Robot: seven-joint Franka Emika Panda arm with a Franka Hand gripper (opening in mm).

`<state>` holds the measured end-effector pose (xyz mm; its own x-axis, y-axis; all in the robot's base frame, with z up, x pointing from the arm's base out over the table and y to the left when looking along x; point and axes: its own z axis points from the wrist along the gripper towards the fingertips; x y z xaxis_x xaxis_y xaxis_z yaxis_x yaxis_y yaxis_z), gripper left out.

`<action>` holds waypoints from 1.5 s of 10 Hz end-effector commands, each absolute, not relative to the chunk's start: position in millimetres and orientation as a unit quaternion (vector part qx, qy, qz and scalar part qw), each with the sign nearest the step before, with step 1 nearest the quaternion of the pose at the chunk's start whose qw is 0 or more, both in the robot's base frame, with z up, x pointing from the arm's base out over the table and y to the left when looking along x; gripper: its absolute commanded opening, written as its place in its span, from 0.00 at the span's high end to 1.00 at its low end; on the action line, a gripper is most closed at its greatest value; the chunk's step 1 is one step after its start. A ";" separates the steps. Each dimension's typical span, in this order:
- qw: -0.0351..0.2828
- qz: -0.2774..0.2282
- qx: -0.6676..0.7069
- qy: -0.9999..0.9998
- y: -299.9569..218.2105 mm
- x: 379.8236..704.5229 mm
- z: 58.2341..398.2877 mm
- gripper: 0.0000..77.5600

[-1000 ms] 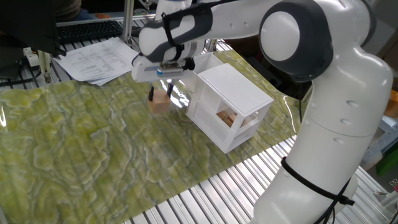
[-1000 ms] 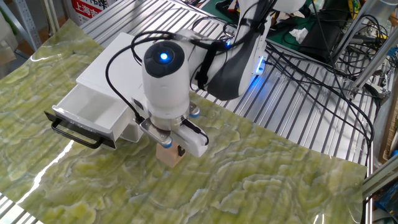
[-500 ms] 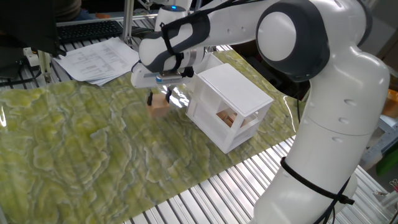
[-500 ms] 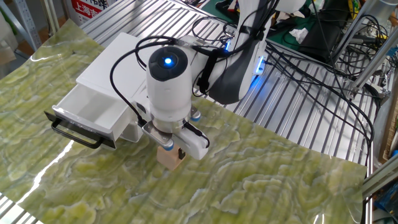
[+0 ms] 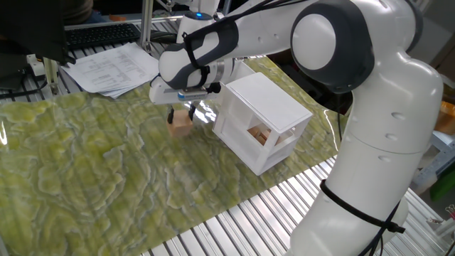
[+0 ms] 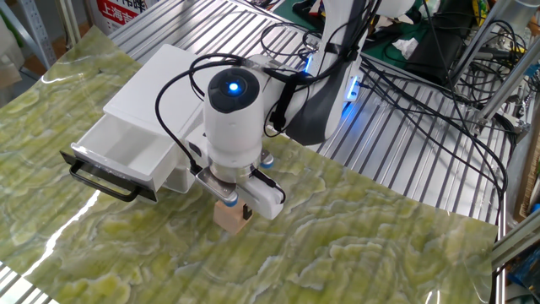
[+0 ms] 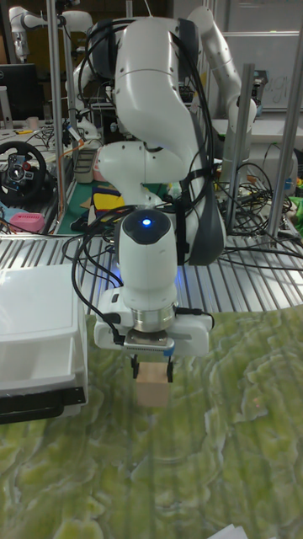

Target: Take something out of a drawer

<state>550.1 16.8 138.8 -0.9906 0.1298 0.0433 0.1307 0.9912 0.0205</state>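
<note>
The small tan wooden cube (image 6: 229, 219) is held low above the green mat, just in front of the white cabinet (image 6: 160, 84). My gripper (image 6: 233, 204) points straight down over it, with a finger against each side of its upper part. The tall fixed view shows the cube (image 7: 153, 396) between the two dark fingers of the gripper (image 7: 153, 372). The upper drawer (image 6: 118, 156) stands pulled out with its black handle toward the mat, and its inside looks bare. In one fixed view, cube (image 5: 180, 124) and gripper (image 5: 182, 114) are left of the cabinet (image 5: 263, 107).
The marbled green mat (image 6: 354, 253) covers the table, which has a slatted metal top (image 6: 396, 152) beyond it. Cables hang behind the arm. Papers (image 5: 114, 67) and a keyboard lie at the far edge. Another wooden piece (image 5: 259, 135) shows in the cabinet's lower part.
The gripper has come down a little with the cube between its fingers. The cube now hangs lower, still above the mat. The drawer has not moved.
</note>
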 end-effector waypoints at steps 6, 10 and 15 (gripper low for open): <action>0.010 -0.010 -0.082 -0.996 17.1 549.7 136.5 0.00; 0.010 -0.010 -0.082 -0.996 17.1 549.7 136.5 0.00; 0.014 -0.010 -0.086 -0.996 15.5 547.2 151.8 0.00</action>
<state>548.0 16.8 139.3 -0.9858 0.1660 0.0267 0.1665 0.9859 0.0181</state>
